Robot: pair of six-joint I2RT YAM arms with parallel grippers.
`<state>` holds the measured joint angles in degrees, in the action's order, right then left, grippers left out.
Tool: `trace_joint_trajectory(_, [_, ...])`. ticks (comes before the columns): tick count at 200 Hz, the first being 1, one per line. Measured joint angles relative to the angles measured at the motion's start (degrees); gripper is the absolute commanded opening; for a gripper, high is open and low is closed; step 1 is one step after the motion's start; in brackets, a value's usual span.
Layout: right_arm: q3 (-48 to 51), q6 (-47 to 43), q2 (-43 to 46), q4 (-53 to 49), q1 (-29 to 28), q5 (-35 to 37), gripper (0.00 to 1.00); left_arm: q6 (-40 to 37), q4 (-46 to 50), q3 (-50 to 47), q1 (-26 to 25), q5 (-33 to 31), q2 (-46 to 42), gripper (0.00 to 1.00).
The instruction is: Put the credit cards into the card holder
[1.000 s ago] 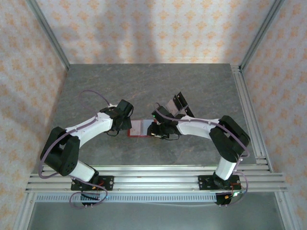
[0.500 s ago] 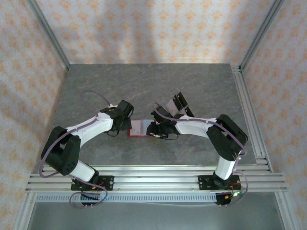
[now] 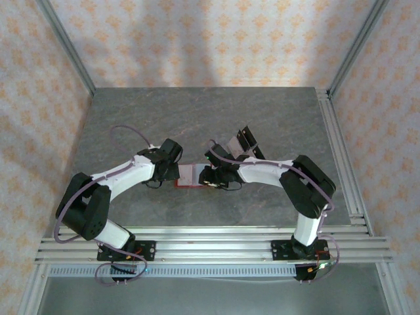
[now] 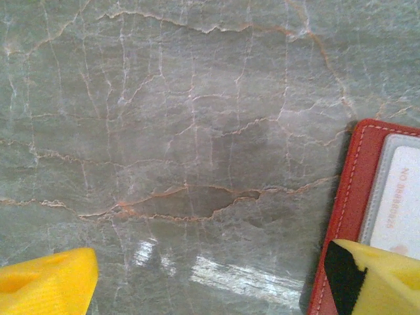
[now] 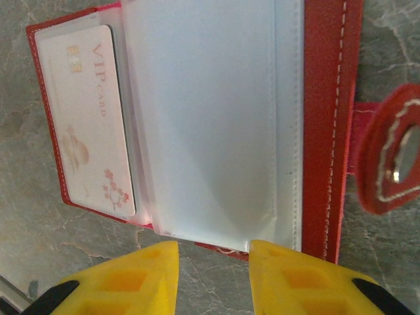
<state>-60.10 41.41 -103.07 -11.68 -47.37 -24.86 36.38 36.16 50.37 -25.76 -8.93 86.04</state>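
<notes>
A grey marble table carries the job, with the left arm and right arm meeting at its middle. Between them the red holder lies flat and open, its clear sleeves spread and its snap tab flung out to one side. One card, pink and marked VIP, sits in the end pocket; the wide sleeve beside it looks empty. More cards stand in a dark rack behind the right arm, near the holder but apart from it, so the task appears begun and far from finished: one in, the others to fetch and slot. The left gripper hangs at the holder's edge with jaws released wide, one finger over the red border; whether it presses there cannot be told. The right gripper sits at the holder's near edge, jaws drawn close but parted, nothing between them.
</notes>
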Motion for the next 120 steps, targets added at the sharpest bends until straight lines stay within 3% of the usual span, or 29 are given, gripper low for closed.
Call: trace_joint_trajectory(120, [2.36, 1.49, 2.29, 1.07, 0.00, 0.04, 0.32, 0.00, -0.50, -0.24, 0.00, 0.48, 0.11, 0.91])
